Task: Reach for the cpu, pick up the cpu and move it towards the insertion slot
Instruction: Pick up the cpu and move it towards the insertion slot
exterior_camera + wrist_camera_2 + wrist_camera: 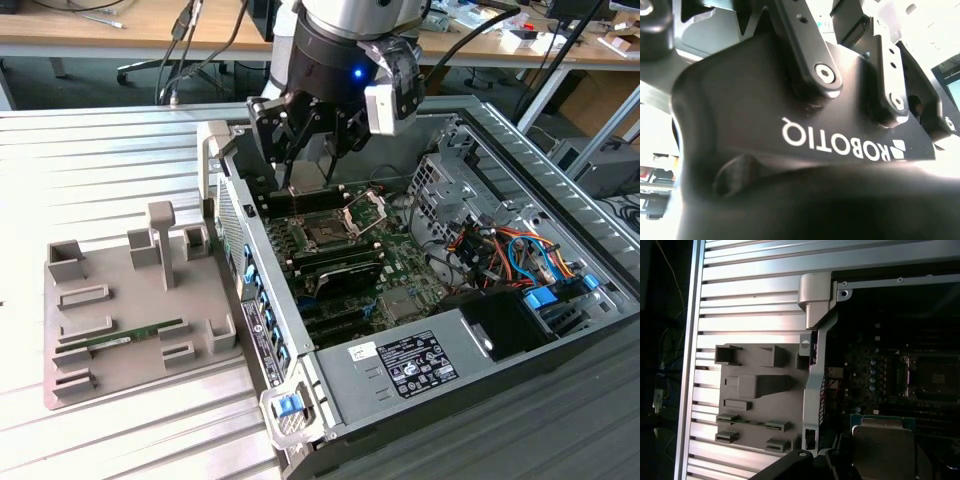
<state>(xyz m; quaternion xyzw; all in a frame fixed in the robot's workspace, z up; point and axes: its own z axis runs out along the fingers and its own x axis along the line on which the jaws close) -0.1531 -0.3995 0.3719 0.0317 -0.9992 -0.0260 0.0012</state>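
Exterior view: gripper [312, 165] hangs inside the open pc case [500, 130], fingers closed on the cpu [309, 173], held on edge just above the motherboard [375, 270]. Insertion slot [327, 234] sits near, below it, frame lifted. Grey fixture tray [110, 310] w/ green memory stick [120, 339] lies on the exterior view's left. First wrist view: cpu [883, 447] pale, close up; slot [935, 377] dark, apart. Second wrist view: gripper body, fingers can't tell there.
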